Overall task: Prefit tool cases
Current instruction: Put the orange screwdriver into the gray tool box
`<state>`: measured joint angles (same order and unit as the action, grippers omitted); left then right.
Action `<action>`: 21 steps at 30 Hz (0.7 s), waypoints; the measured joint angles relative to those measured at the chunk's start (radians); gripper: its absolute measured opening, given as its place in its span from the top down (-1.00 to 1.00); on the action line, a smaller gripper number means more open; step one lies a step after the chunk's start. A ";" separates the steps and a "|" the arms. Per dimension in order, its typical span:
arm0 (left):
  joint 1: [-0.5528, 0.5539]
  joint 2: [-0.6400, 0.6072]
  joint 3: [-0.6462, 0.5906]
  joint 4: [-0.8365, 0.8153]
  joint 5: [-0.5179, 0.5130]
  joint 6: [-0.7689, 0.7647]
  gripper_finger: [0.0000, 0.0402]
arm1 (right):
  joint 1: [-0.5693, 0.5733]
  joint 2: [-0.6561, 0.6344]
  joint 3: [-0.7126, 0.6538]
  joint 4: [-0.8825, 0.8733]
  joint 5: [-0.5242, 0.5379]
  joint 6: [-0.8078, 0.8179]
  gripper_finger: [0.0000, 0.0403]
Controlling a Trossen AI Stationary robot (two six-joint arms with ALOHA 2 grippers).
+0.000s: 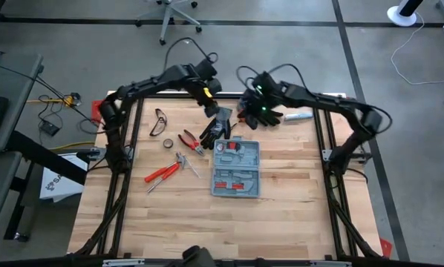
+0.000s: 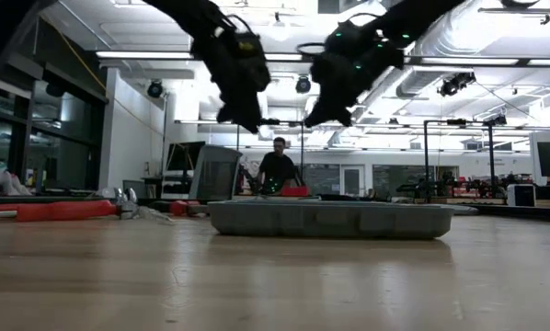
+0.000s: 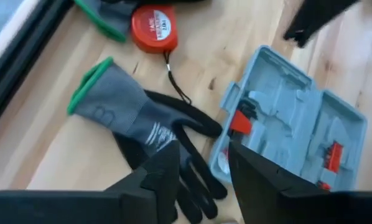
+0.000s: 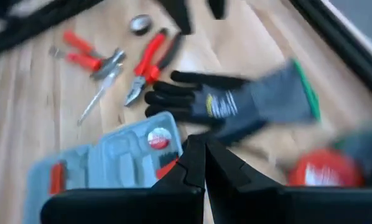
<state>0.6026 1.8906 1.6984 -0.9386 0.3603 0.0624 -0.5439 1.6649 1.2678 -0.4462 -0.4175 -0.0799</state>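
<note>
The wooden table (image 1: 281, 215) stands on a grey concrete floor (image 1: 400, 89) crossed by dark lines. Beyond the table's far edge stands an office chair's wheeled base (image 1: 170, 18). Level across the table, ceiling strip lights (image 2: 146, 55) shine and a person (image 2: 277, 167) sits far behind.

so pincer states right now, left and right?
Left pincer: open, empty, above the glove beside the tool case.
Right pincer: shut, empty, above the case's edge.

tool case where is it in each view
High: tool case at table centre, lying open.
Low: grey slab mid-frame on the table.
Left wrist: open case beside the glove.
Right wrist: case below the glove.
Shared landmark: that glove.
</note>
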 joint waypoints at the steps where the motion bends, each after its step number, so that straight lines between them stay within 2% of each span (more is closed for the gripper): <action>1: 0.002 -0.029 -0.022 0.004 0.001 0.000 0.39 | -0.003 0.030 0.044 -0.040 -0.004 -0.054 1.00; 6: -0.008 -0.156 -0.136 0.022 -0.002 -0.025 0.45 | -0.023 0.192 0.210 -0.253 -0.004 -0.324 1.00; 9: -0.018 -0.222 -0.189 0.033 -0.008 -0.036 0.45 | -0.026 0.274 0.268 -0.321 0.028 -0.452 1.00; 14: -0.045 -0.292 -0.263 0.054 -0.052 -0.062 0.45 | -0.025 0.377 0.333 -0.351 0.086 -0.540 1.00; 21: -0.071 -0.307 -0.321 0.072 -0.053 -0.070 0.45 | -0.023 0.413 0.349 -0.344 0.085 -0.656 1.00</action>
<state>0.5315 1.5833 1.3777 -0.8669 0.3077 -0.0074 -0.5671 2.0777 1.6165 -0.7903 -0.3321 -0.7355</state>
